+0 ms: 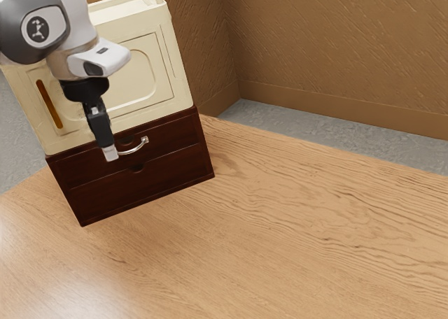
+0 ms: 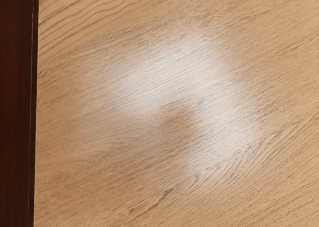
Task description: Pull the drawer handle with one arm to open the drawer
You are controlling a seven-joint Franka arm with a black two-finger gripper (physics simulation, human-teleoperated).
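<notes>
While the fingers [image 1: 110,153] stand at the handle [image 1: 142,146], left of centre in the exterior view, their closure cannot be determined; an incomplete grip could slip, leaving the upper drawer [image 1: 175,135] shut.

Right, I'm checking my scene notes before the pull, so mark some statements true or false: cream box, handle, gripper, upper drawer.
1. The cream box sits on the dark cabinet. True.
2. The silver handle is on the lower drawer. False: it is on the upper drawer.
3. The gripper is close to the handle. True.
4. The upper drawer stands wide open. False: it looks shut, its front in line with the cabinet.
</notes>
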